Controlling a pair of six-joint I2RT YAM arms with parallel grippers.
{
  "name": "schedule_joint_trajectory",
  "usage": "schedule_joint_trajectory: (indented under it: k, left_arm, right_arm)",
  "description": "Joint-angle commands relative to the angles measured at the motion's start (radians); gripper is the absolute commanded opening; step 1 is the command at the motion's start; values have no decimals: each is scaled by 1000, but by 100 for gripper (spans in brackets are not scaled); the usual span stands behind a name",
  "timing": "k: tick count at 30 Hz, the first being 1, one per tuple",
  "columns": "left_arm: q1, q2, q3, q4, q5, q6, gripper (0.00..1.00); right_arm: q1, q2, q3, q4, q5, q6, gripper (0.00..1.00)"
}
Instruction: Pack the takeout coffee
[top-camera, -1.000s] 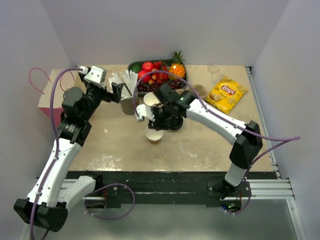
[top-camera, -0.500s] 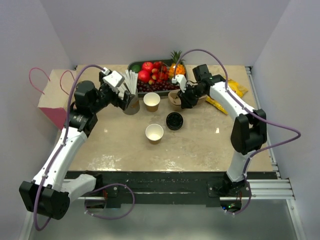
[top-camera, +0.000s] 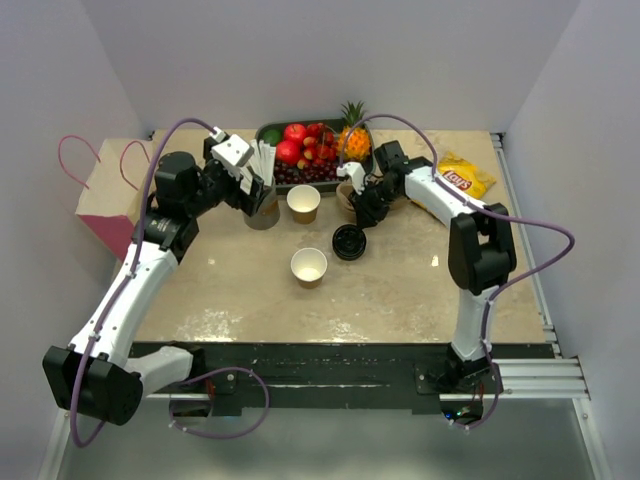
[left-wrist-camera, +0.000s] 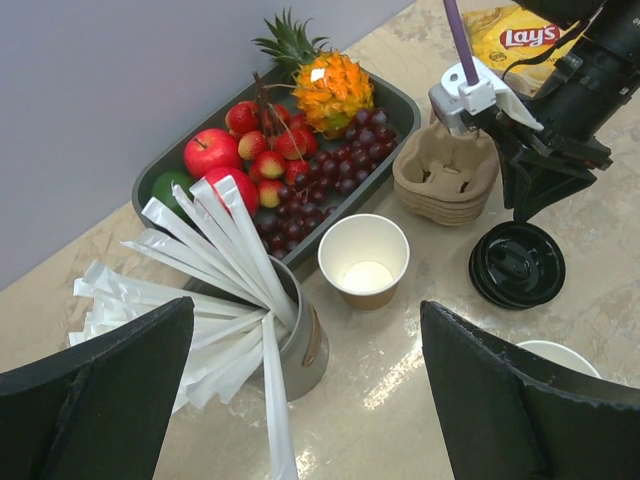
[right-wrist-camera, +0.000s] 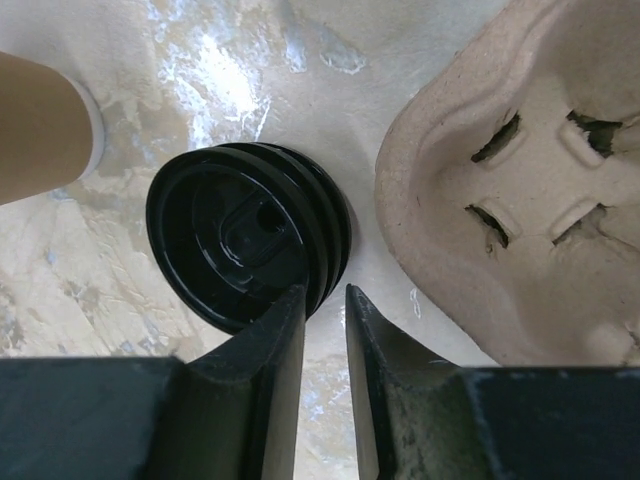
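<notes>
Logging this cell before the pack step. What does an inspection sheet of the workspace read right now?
Surface: table mottled tan.
Job's things: no lidded cup seen; two lidless cups, stacked lids.
Clutter: carriers, fruit tray, straws, chips, pink bag off left edge.
Grippers: left gripper open above straws; right gripper narrowly open, empty, at lids' edge.
Cables: purple cables loop off both arms.
Surroundings: plain walls on three sides.

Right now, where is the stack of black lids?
Top view: the stack of black lids sits mid-table, slightly right of centre, between the nearer paper cup and the pulp cup carriers. The right gripper hangs by its rim.
</notes>
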Motion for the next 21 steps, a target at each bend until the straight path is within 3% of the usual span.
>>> schedule_joint_trajectory:
  k: [1, 7, 21]
  left_arm:
    - [-8, -5, 42, 1, -2, -4, 99]
    - [-8, -5, 39, 4, -7, -11, 99]
    - [-8, -13, 28, 16, -16, -26, 99]
  right_arm:
    - [0, 11, 40, 14, -13, 31, 29]
    - [0, 8, 24, 22, -27, 36, 34]
    - [18, 6, 24, 34, -14, 20, 33]
